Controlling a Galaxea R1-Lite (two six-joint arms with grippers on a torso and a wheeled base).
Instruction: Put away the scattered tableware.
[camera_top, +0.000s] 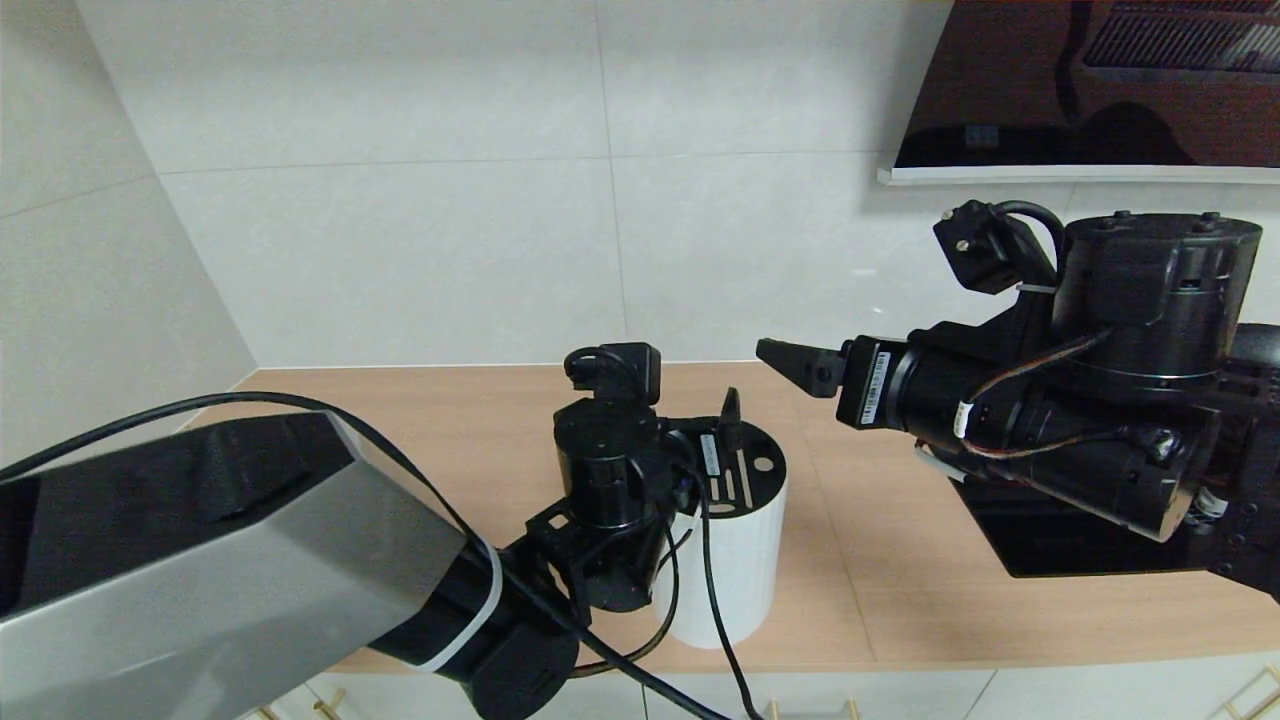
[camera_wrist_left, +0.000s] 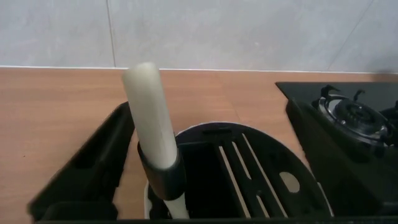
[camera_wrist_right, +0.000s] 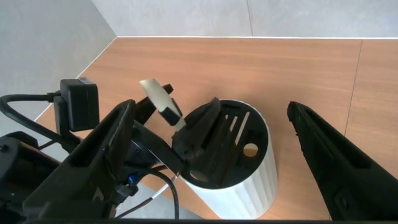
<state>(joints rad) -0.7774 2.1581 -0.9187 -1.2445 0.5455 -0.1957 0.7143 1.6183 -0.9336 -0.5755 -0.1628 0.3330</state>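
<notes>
The counter (camera_top: 880, 580) is of light wood and meets a white tiled wall (camera_top: 420, 250) at the back. A white round holder (camera_top: 740, 570) with a black slotted top stands upright on it, near the front edge. At the right of the holder, apart from it, a black hob (camera_top: 1040, 555) lies in the counter surface
</notes>
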